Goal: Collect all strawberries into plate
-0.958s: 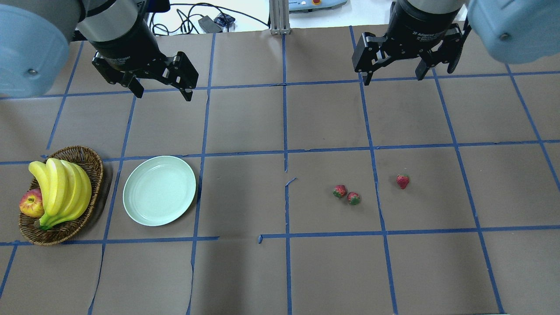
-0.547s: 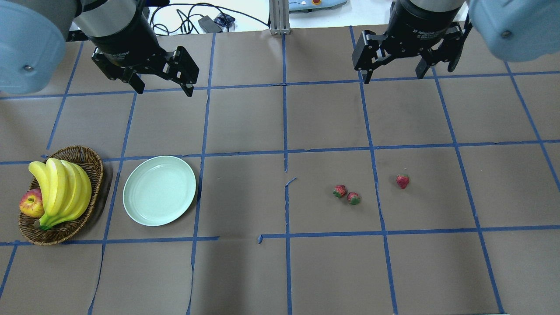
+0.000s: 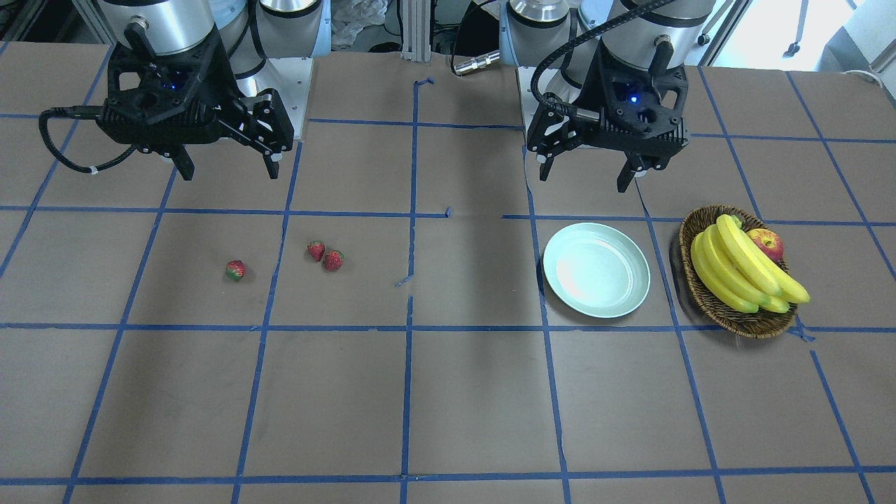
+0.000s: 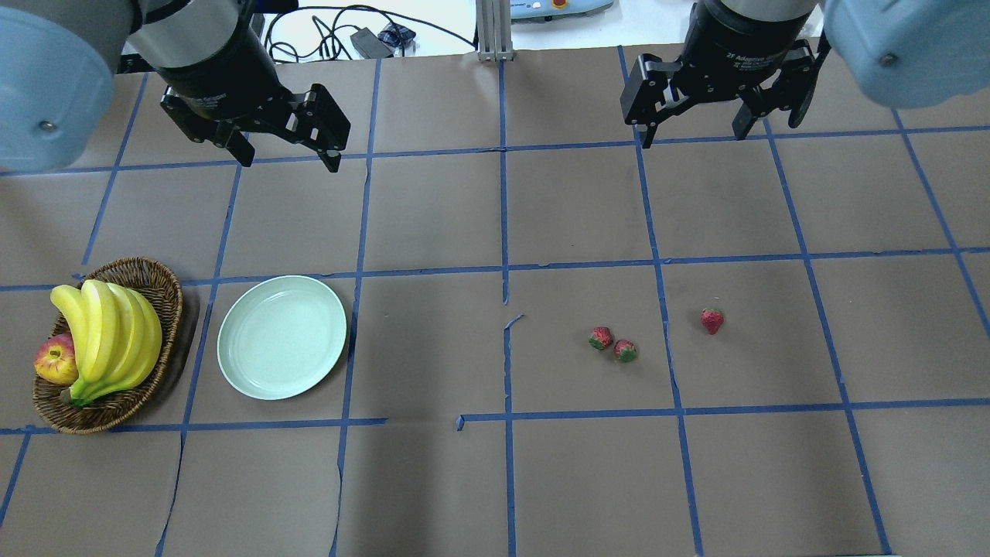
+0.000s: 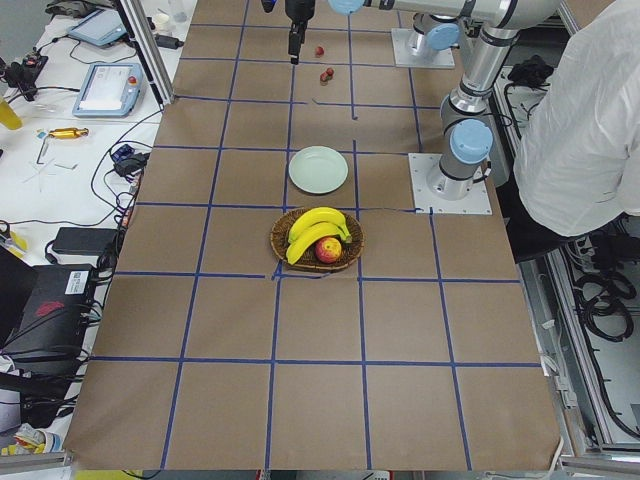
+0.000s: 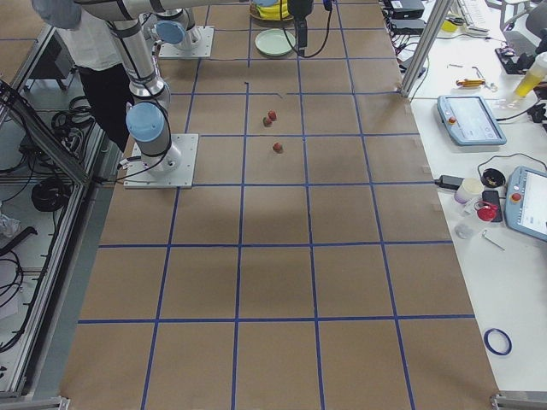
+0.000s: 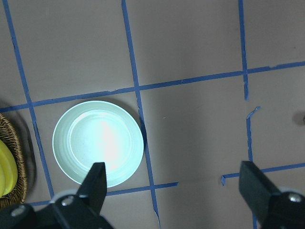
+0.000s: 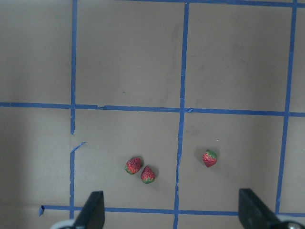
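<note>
Three small red strawberries lie on the brown table: two touching ones (image 4: 601, 338) (image 4: 626, 350) and a third (image 4: 712, 320) further right. They also show in the front view (image 3: 316, 250) (image 3: 333, 260) (image 3: 236, 269) and the right wrist view (image 8: 134, 165) (image 8: 148, 174) (image 8: 209, 158). The pale mint plate (image 4: 281, 337) (image 3: 596, 269) (image 7: 97, 143) sits empty beside the basket. My left gripper (image 4: 286, 158) (image 3: 586, 178) is open, high above and behind the plate. My right gripper (image 4: 694, 133) (image 3: 227, 168) is open, high above and behind the strawberries.
A brown wicker basket (image 4: 158, 282) (image 3: 759, 325) with bananas (image 4: 108, 336) and an apple (image 4: 54, 362) stands left of the plate. Blue tape lines grid the table. Cables lie beyond the far edge (image 4: 340, 35). A person (image 5: 580, 130) stands by the robot base.
Both grippers have stayed almost still. The strawberries and plate have not moved.
</note>
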You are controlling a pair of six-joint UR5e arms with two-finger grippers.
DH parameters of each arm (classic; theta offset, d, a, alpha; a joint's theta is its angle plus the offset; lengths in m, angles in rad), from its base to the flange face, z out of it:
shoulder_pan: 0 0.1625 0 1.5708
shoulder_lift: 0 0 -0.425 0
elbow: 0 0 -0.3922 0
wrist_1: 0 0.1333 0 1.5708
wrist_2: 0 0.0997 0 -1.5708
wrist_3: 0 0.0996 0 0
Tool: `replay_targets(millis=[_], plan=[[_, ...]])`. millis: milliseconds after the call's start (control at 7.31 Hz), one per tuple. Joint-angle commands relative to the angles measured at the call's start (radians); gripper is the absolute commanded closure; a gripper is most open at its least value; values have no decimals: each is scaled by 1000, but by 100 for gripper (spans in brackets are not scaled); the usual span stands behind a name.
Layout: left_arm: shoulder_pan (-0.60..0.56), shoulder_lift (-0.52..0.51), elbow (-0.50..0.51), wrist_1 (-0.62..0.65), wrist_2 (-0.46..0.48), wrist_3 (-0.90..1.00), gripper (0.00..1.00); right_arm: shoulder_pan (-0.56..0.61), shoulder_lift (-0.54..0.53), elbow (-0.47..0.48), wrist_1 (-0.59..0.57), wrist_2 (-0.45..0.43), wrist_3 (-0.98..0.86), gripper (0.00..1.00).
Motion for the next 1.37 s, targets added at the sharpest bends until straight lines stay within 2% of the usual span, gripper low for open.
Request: replay_targets(millis=[0, 137, 410, 684, 821, 958, 1231], plan=[[2, 7, -8, 0, -4, -11, 0, 1, 13, 11, -7, -2, -1, 0], [1, 12, -9, -11, -3, -8, 0, -3, 30, 18, -7, -6, -10, 0], [1, 4, -25, -11, 4, -2, 0, -12, 77, 98, -138, -3, -45, 0], [1, 9, -45, -11, 10, -2, 0, -95, 77, 277, -273, 3, -252, 0], [-1, 7, -48, -11, 11, -5, 0, -147, 77, 381, -375, 38, -274, 0], [-4, 1, -60, -11, 8, -13, 0, -163, 77, 484, -493, 63, -331, 0], [-7, -1, -69, -11, 10, -13, 0, -170, 126, 679, -776, 43, -357, 0]])
